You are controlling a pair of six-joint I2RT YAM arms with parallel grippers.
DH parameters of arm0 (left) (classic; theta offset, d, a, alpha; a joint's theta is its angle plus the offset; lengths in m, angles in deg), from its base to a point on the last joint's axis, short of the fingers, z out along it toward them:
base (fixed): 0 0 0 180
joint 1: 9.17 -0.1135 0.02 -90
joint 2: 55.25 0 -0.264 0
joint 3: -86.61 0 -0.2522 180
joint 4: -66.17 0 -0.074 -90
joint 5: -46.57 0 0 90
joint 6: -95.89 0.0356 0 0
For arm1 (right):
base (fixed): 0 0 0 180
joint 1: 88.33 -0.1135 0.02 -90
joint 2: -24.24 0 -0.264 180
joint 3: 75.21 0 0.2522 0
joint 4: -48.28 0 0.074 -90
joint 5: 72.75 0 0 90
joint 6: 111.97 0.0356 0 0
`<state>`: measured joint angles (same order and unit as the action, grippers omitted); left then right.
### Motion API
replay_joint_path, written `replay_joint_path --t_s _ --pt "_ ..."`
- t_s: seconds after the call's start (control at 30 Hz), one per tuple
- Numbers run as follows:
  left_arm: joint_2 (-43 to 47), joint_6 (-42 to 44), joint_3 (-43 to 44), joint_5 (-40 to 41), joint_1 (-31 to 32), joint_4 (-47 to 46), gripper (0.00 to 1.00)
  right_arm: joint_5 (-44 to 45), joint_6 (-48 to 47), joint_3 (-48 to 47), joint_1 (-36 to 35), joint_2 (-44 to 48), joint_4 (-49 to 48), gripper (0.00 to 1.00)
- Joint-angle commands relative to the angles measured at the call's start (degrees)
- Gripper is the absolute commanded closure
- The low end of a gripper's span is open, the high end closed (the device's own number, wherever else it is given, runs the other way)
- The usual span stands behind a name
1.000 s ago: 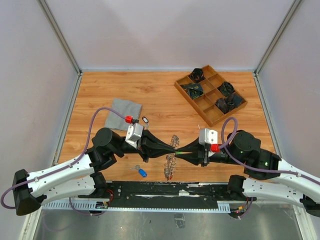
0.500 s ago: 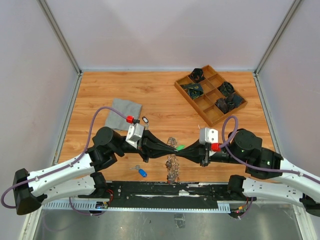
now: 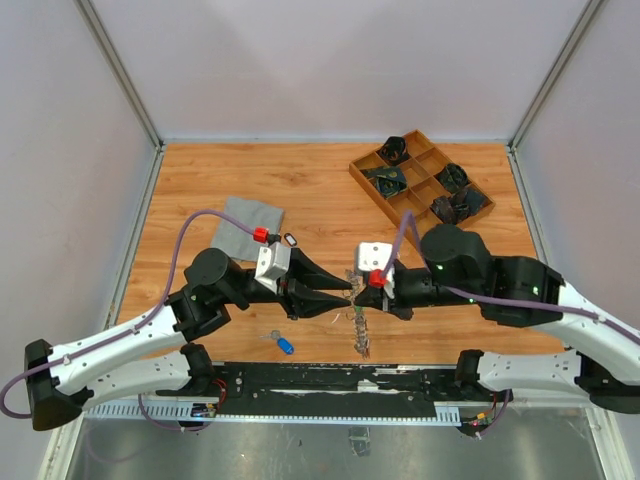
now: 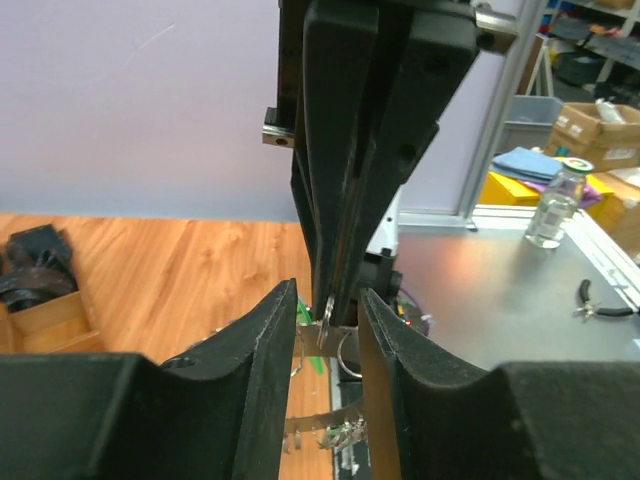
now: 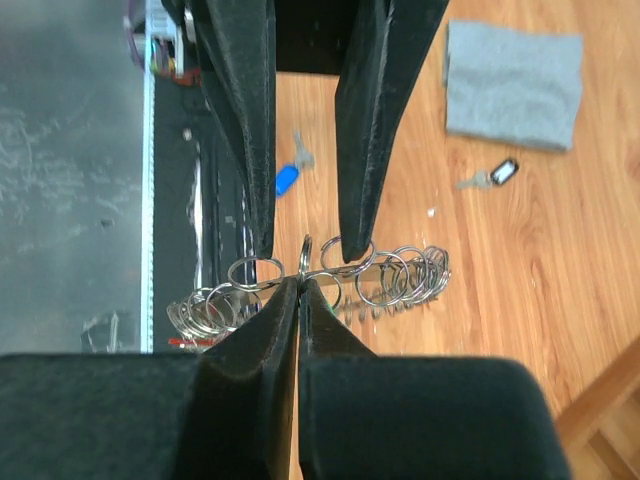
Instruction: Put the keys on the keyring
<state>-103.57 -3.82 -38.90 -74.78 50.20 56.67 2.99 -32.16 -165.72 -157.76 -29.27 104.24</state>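
The keyring (image 5: 400, 277), a thin metal ring strung with many small rings, hangs above the table between both grippers; the top view shows it as a dangling grey bunch (image 3: 360, 335). My right gripper (image 5: 302, 282) is shut, pinching a small ring that stands edge-on on the keyring. My left gripper (image 4: 328, 312) is open, its fingers (image 4: 272, 370) on either side of the right gripper's tips and that small ring (image 4: 327, 335), not touching it. A blue-tagged key (image 3: 283, 343) and a black-tagged key (image 3: 291, 239) lie loose on the table.
A grey cloth square (image 3: 246, 227) lies behind the left arm. A wooden compartment tray (image 3: 402, 211) with dark items stands at the back right. The table's near metal edge (image 3: 400, 380) runs just below the hanging keyring.
My right gripper closed on the keyring and turned a little. My left gripper has opened. The keyring bunch shifted slightly right.
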Motion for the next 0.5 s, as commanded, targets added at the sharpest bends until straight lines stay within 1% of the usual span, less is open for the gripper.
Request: replay_joint_path --t_s 0.0,0.1,0.2,0.47 --pt "0.7 5.3 3.2 4.9 -0.1 7.8 0.63 4.0 -5.1 -9.9 0.2 -7.1 19.5 1.0" --pt "-0.1 7.1 3.8 6.3 -0.2 10.5 0.62 6.7 -5.3 -14.4 0.1 -10.8 24.9 1.0" --pt "-1.0 8.3 4.1 6.5 -0.1 12.4 0.62 8.2 -4.8 -18.0 0.1 -12.8 27.3 1.0" --pt "-3.2 8.5 3.9 4.6 -0.1 12.3 0.58 8.6 -4.7 -22.1 0.1 -16.7 29.3 1.0"
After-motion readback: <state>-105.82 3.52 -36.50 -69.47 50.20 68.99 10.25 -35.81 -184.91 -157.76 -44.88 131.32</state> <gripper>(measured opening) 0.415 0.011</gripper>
